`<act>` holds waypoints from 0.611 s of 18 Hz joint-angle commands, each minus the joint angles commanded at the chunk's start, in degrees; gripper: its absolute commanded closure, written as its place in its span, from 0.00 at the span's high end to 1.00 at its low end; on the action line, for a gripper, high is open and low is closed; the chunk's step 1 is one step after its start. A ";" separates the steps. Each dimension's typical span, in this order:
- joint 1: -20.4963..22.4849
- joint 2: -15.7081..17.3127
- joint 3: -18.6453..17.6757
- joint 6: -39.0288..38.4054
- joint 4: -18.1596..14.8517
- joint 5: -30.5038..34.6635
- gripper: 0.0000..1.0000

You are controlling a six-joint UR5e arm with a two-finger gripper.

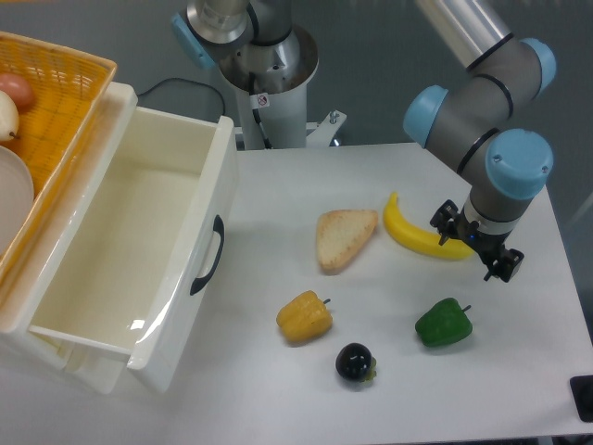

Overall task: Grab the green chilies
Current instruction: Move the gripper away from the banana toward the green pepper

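Your target, the green chilies, lies on the desk toward the camera from the end effector, slightly left in view, stem pointing right; the end effector hangs empty, fingers parted, beside the banana

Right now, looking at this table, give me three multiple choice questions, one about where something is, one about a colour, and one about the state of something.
1. Where is the green pepper?
A. in the white drawer
B. on the table, right of the dark round fruit
C. in the basket

2. What colour is the pepper nearest the drawer's handle?
A. yellow
B. red
C. green

3. What is the hand doing?
A. gripping the banana
B. holding bread
C. holding nothing

Answers:
1 B, it sits on the table right of the dark fruit.
2 A, the yellow pepper lies closest to the handle.
3 C, the fingers carry nothing and hang above the green pepper, beside the banana.
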 joint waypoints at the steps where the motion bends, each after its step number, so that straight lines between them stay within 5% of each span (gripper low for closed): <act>1: 0.00 -0.09 0.26 0.09 0.00 -0.17 1.00; 6: 0.09 -0.79 1.23 0.09 0.09 -0.35 1.00; 11: -2.37 -3.69 4.30 2.11 4.04 0.00 1.00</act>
